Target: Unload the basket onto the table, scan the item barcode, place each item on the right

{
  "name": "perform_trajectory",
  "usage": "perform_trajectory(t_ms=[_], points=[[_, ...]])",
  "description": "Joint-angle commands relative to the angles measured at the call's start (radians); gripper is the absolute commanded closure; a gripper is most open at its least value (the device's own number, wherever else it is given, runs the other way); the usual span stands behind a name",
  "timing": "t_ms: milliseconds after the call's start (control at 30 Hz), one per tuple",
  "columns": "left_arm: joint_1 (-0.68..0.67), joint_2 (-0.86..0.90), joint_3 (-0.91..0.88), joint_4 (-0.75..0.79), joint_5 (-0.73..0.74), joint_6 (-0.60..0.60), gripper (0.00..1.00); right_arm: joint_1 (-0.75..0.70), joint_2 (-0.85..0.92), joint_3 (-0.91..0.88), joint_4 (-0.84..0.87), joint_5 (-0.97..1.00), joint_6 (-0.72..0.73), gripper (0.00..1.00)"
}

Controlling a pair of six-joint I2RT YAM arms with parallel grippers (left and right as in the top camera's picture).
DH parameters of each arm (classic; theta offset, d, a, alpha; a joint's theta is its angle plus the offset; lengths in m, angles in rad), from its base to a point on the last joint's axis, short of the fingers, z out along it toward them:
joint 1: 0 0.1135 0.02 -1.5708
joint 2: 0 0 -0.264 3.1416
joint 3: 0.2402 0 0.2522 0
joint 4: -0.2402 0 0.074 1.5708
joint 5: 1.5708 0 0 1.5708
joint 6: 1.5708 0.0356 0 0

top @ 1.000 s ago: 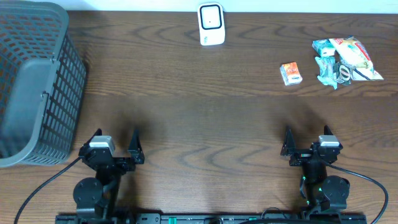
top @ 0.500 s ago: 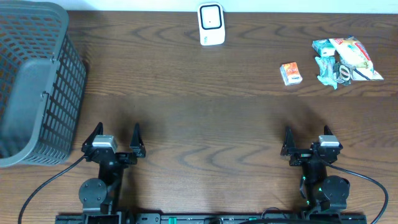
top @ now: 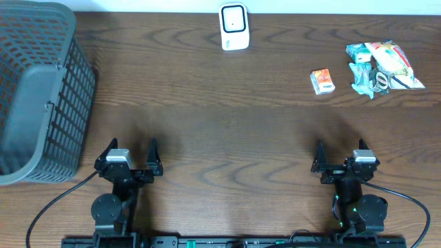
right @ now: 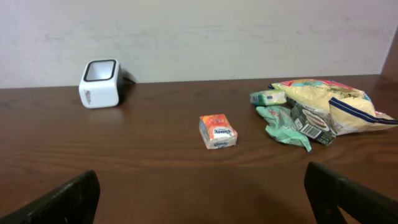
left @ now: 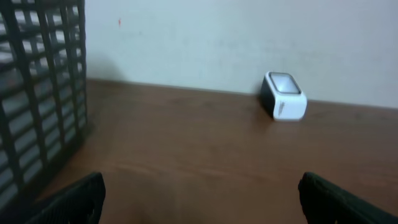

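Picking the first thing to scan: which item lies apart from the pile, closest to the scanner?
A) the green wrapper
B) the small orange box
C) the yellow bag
B: the small orange box lies by itself, between the scanner and the pile of packets at the far right.

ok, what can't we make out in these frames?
- Orange box: no barcode shows; print too small, overhead and right wrist.
- Snack packets: overlapping in both views, count unclear.
- Basket: cut off by overhead's left edge; left wrist shows only its wall.
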Motion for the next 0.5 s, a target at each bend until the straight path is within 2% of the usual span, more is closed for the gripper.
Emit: perform_trajectory(t_ms=[0, 167, 467], points=[[-0.005, -0.009, -0.005, -0.069, 0.007, -0.001, 0.03, 0.002, -0.006, -0.002, -0.005, 0.002, -0.011, 0.01], [-0.005, -0.009, -0.005, -0.068, 0.012, 0.069, 0.02, 0.002, -0.006, -0.002, -0.005, 0.002, -0.012, 0.01], [-0.005, -0.009, -0.005, -0.071, 0.013, 0.097, 0.02, 0.002, -0.006, -0.002, -0.005, 0.002, -0.012, 0.01]])
